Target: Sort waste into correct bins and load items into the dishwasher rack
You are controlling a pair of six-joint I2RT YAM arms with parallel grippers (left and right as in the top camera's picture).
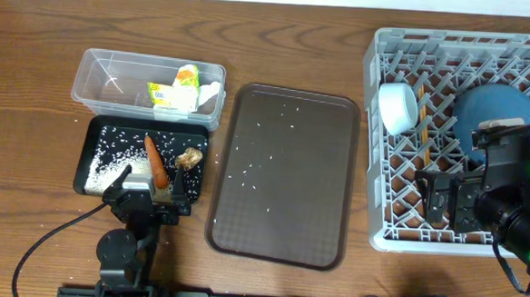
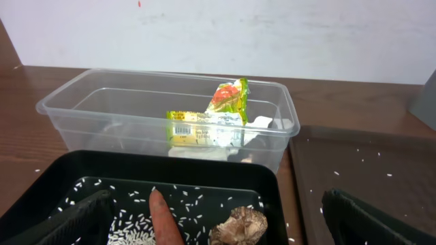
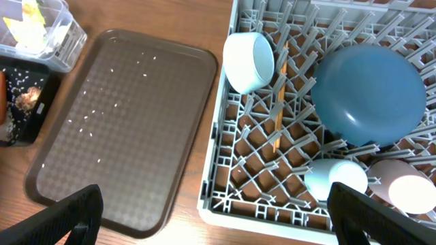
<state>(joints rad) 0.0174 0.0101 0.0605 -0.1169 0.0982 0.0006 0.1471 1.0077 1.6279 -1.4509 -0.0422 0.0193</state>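
Hovering spread and empty: left gripper (image 1: pixel 149 195) above black tray (image 1: pixel 87 153), left of serving tray (image 1: pixel 280 213), food scraps (image 1: pixel 189 157) separate from packet (image 1: pixel 187 76) in tub (image 1: pixel 92 76); right gripper (image 3: pixel 225 221) above rack (image 1: pixel 384 46), seemingly loaded.

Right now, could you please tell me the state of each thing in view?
Clear tub, holds packet and tissue.
Black tray, holds carrot, scraps, rice.
Serving tray, a few stray grains left.
Rack, loaded: bowl, plate, blue cup, pink cup, chopsticks.
Left claw, open, empty.
Right claw, open, empty.
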